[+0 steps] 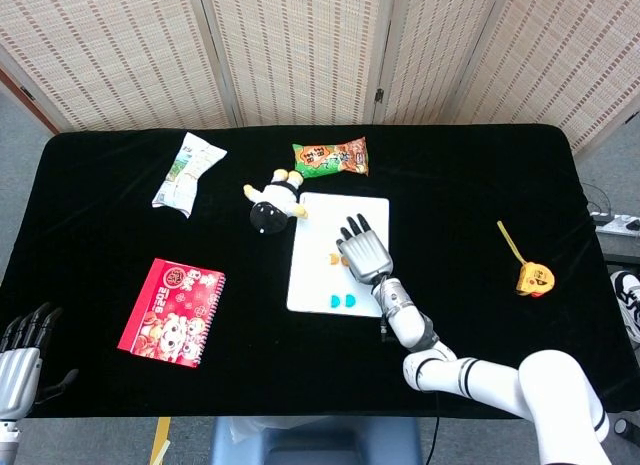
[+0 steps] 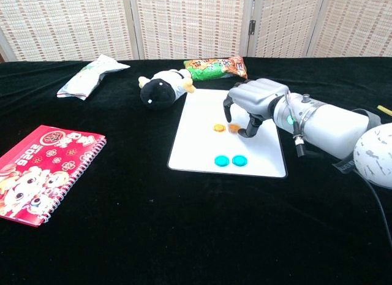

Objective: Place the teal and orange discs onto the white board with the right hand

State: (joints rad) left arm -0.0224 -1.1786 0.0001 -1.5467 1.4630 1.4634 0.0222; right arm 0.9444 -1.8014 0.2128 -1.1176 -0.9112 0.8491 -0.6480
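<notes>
In the head view, the white board (image 1: 338, 253) is seen at the centre of the black table (image 1: 480, 175). The right hand (image 1: 362, 247) is held over the board's middle, fingers pointing toward the top of the frame. Two teal discs (image 1: 343, 301) are found side by side near the board's lower edge. An orange disc (image 1: 330, 256) is seen on the board just left of the hand. Above the board lies an orange and green snack bag (image 1: 332, 157), and a small black and white plush toy (image 1: 273, 202) is placed at the board's upper left corner. A white snack packet (image 1: 186, 172) is in the upper left, a red notebook (image 1: 173, 311) in the lower left, and a yellow tape measure (image 1: 531, 273) at the right. The left hand (image 1: 20, 353) is seen at the lower left corner, over the table's corner, fingers spread and holding nothing.

In the chest view, the right hand (image 2: 252, 102) is arched over the board (image 2: 202, 151), fingertips (image 2: 242, 134) pointed down. One orange disc (image 2: 218, 127) lies flat on the board; a second orange disc (image 2: 233, 127) is just beside it, under the fingers. That disc is being released. The teal discs (image 2: 230, 160) lie lower on the board, toward the frame's bottom.
</notes>
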